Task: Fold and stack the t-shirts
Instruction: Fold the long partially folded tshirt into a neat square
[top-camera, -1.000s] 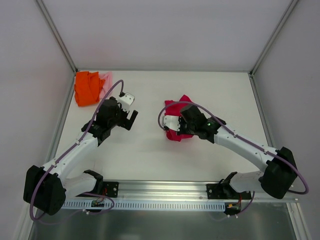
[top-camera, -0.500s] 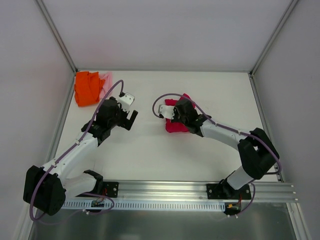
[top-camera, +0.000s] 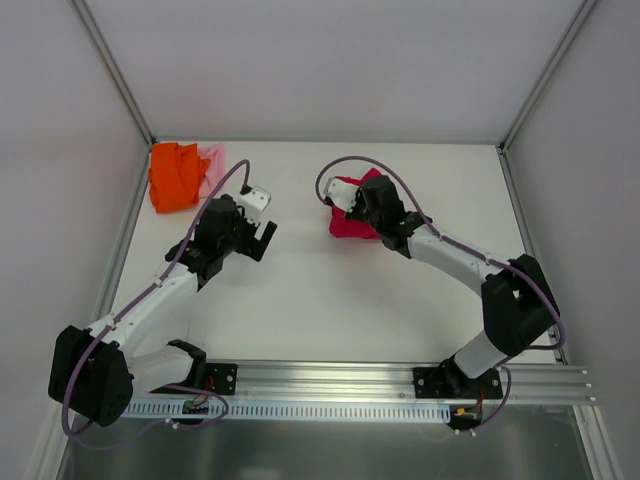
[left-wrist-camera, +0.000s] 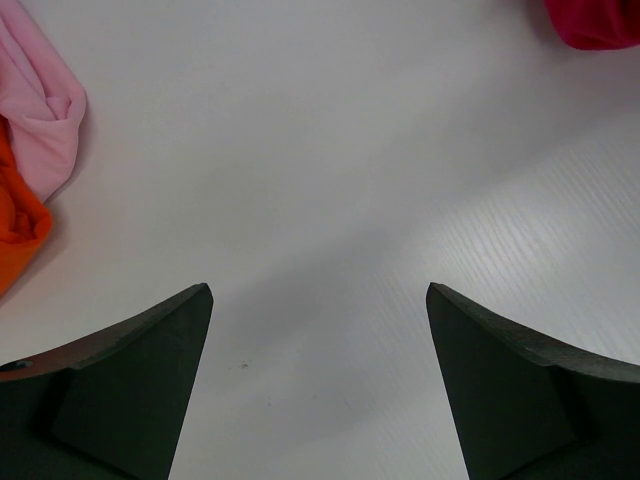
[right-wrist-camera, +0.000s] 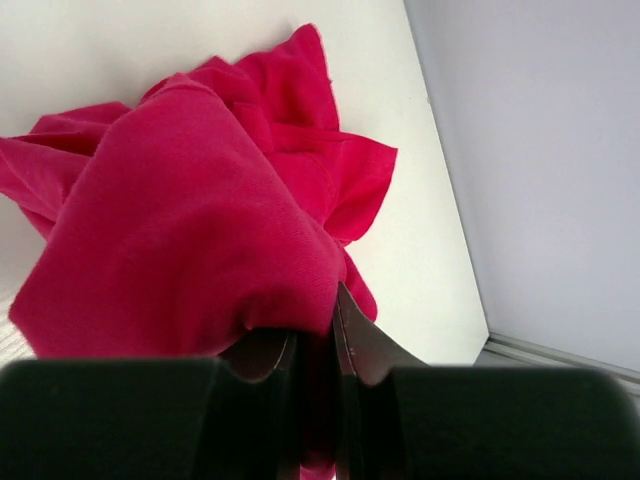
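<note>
The right gripper (right-wrist-camera: 335, 300) is clamped on a bunched fold of the crimson t-shirt (right-wrist-camera: 190, 230), which is heaped just ahead of it. The left gripper (left-wrist-camera: 318, 292) hovers with jaws wide apart; the pink t-shirt (left-wrist-camera: 40, 100) and the orange t-shirt (left-wrist-camera: 15, 235) lie ahead to its left.

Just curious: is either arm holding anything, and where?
The right fingers pinch a bunched fold of the crimson t-shirt; the left fingers stand open, empty.

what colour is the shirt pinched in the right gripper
Crimson red. The t-shirt shows best in the right wrist view.
</note>
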